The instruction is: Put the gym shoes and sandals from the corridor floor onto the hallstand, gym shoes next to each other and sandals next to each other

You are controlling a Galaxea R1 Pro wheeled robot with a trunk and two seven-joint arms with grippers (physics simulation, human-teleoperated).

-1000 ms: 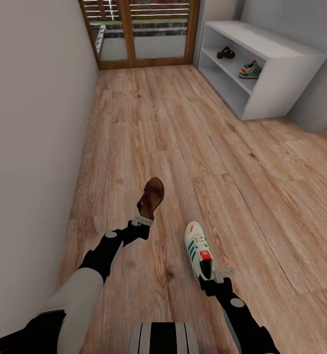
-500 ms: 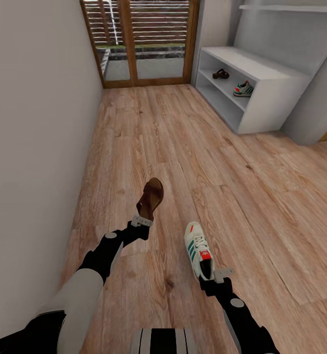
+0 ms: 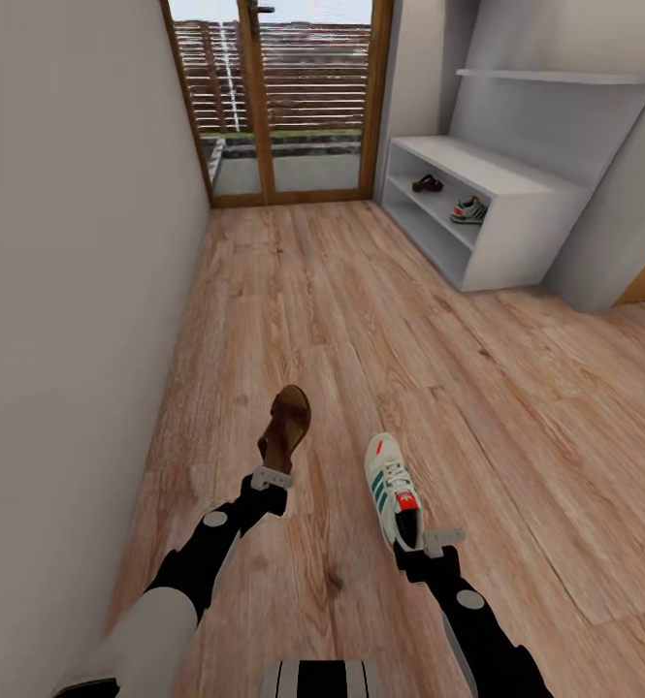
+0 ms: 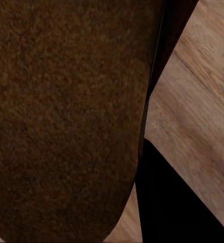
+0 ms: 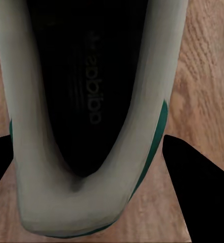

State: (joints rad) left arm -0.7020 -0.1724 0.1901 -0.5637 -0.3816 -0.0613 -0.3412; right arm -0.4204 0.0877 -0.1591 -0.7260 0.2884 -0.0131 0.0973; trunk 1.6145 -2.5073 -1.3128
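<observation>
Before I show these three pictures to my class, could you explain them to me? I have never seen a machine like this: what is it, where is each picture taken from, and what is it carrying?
This is a simulated wheeled robot with two arms, steered by a person. The wide picture comes from a camera on its head, looking down a corridor over both arms. The left gripper is shut on a brown sandal, and the right gripper is shut on a white gym shoe by its heel. Both are held above the wood floor.

The two close-ups come from cameras near each gripper. One shows the sandal from very near; the other looks into the shoe, with dark fingers on either side.

At the far right stands the pale rack. Another sandal and another gym shoe already sit on its shelf.
</observation>
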